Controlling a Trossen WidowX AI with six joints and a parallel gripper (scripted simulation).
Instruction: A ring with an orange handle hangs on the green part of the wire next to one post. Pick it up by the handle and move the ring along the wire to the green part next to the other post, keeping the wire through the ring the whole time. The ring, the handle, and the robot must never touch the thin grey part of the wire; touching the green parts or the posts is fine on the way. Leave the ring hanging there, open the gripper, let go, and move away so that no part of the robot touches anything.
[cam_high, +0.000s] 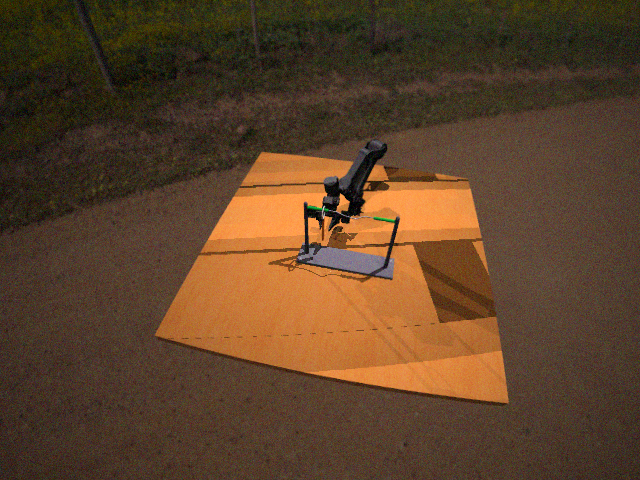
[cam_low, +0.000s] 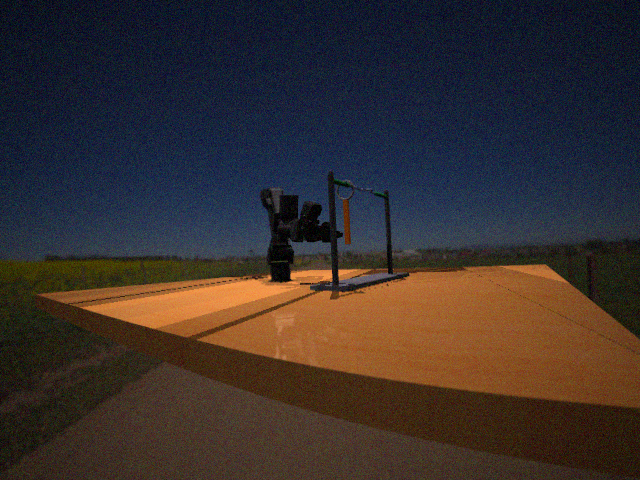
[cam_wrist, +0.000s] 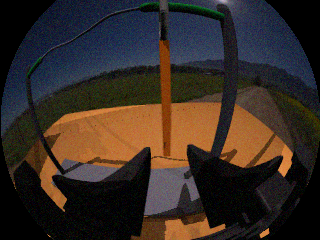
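The ring (cam_low: 345, 191) (cam_wrist: 162, 6) hangs on the green part of the wire (cam_high: 314, 208) (cam_low: 340, 182) (cam_wrist: 190, 8) by one post (cam_high: 306, 227) (cam_low: 332, 232) (cam_wrist: 230, 80). Its orange handle (cam_low: 346, 222) (cam_wrist: 164, 94) hangs straight down. My gripper (cam_high: 326, 224) (cam_low: 336, 235) (cam_wrist: 168, 150) is open and empty, level with the handle's lower end and just short of it. In the wrist view the handle lines up with the gap between the fingers. The thin grey wire (cam_low: 364, 189) (cam_wrist: 94, 27) runs to the other green part (cam_high: 385, 219) (cam_low: 378, 194) (cam_wrist: 36, 64) by the second post (cam_high: 391, 242) (cam_low: 387, 232).
Both posts stand on a grey base plate (cam_high: 351, 260) (cam_low: 367, 280) (cam_wrist: 87, 170) on the orange table (cam_high: 336, 320) (cam_low: 413, 335). The arm's base (cam_low: 279, 266) stands behind the wire frame.
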